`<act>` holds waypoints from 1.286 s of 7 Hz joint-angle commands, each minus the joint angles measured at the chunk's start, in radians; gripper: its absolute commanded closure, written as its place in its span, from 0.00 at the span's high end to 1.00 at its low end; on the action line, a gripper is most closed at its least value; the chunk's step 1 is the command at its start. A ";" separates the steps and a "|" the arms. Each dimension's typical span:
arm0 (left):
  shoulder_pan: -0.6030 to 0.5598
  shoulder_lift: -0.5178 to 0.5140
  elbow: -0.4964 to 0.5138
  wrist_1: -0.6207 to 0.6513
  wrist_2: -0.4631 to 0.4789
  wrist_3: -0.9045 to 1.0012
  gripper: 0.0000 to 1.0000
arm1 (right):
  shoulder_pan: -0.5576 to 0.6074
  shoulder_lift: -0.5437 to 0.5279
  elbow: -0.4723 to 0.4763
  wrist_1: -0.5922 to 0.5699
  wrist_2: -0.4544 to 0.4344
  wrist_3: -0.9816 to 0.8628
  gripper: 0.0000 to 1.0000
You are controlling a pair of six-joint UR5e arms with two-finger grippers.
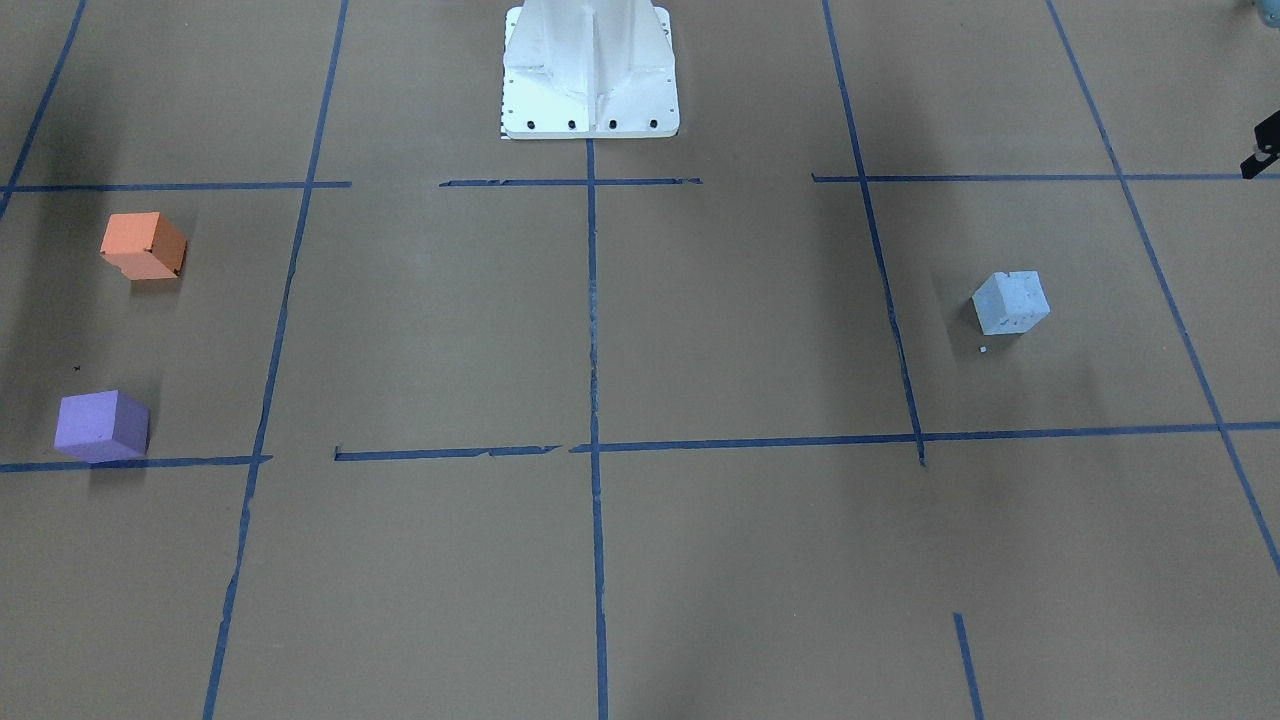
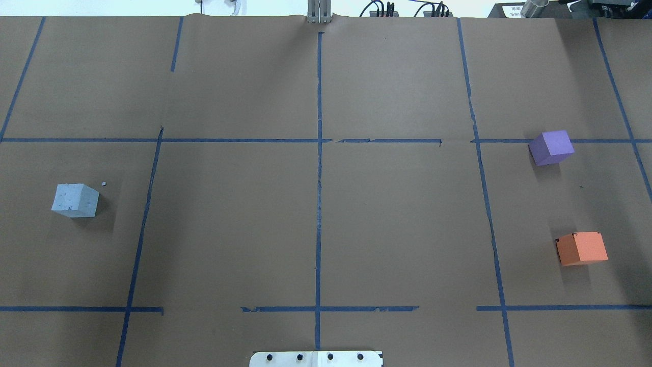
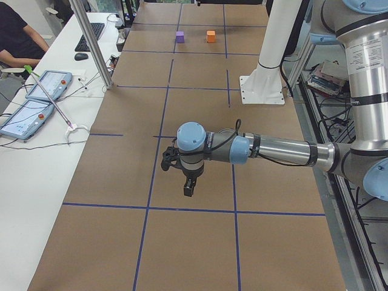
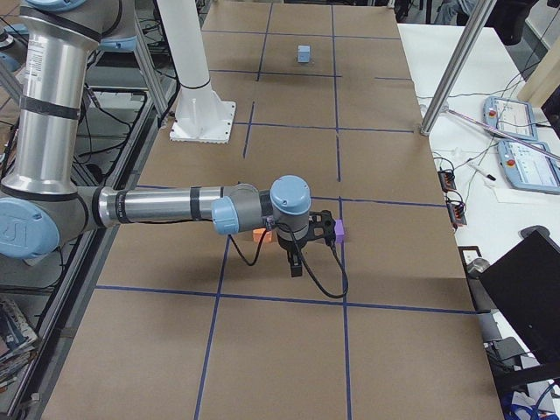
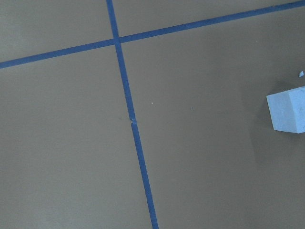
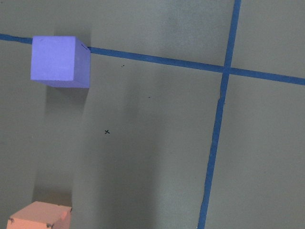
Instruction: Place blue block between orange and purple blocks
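Note:
The pale blue block [image 2: 75, 200] sits alone on the left side of the table; it also shows in the front view [image 1: 1011, 302] and at the right edge of the left wrist view [image 5: 288, 109]. The purple block [image 2: 551, 147] and the orange block [image 2: 581, 248] sit apart on the right side, with bare paper between them. Both show in the right wrist view: purple [image 6: 60, 62], orange [image 6: 38, 217]. My left gripper [image 3: 188, 191] hangs above the table near the blue block's side. My right gripper [image 4: 296, 264] hangs near the orange and purple blocks. I cannot tell whether either is open.
Brown paper with blue tape lines [image 2: 319, 178] covers the table. The white robot base [image 1: 590, 70] stands at the near middle edge. A side desk with tablets [image 3: 36, 100] and a seated person lies beyond the far edge. A metal post [image 3: 94, 45] stands at that edge.

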 commanded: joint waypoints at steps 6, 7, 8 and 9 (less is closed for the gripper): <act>0.526 -0.199 0.217 -0.568 0.219 -0.852 1.00 | -0.009 0.008 -0.001 0.002 0.007 0.008 1.00; 0.545 -0.199 0.231 -0.577 0.221 -0.870 1.00 | -0.010 0.008 -0.001 0.002 0.007 0.008 1.00; 0.595 -0.201 0.234 -0.574 0.239 -0.913 1.00 | -0.012 0.008 -0.001 0.002 0.009 0.008 1.00; 0.625 -0.199 0.237 -0.568 0.291 -0.925 1.00 | -0.012 0.008 -0.001 0.002 0.007 0.008 1.00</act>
